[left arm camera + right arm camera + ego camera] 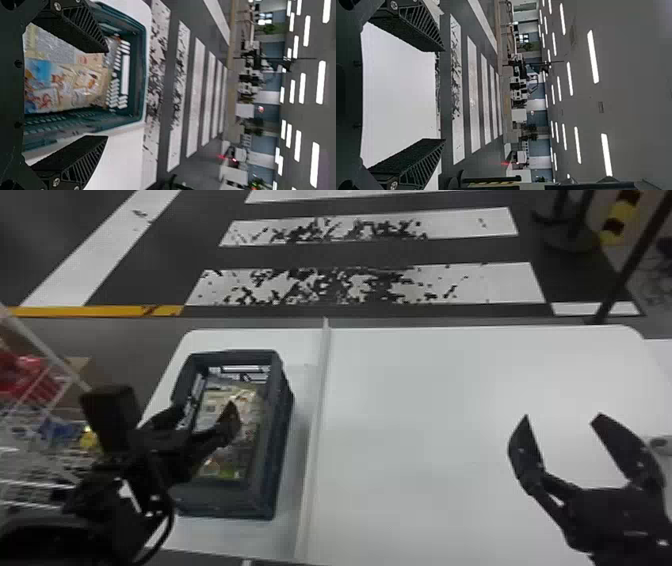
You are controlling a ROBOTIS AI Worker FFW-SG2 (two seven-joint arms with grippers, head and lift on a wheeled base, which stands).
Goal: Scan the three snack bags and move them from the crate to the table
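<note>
My left gripper (202, 417) is open above the left part of the dark crate (265, 497), its fingers apart with nothing between them. Inside the crate lie the snack bags (212, 402), overlapping so that I cannot tell how many there are. The left wrist view has the left gripper (107, 94) open, the crate (138, 114) beyond its fingers and printed snack bags (59, 85) in it. On the right, my right gripper (560, 420) stands open over the white table (425, 390); in its own wrist view the right gripper (444, 95) holds nothing.
A raised white strip (315, 430) runs front to back across the table, just right of the crate. Left of the table is a white wire rack (40, 460) with colourful packages. A dark post base (570, 237) stands on the floor at the back right.
</note>
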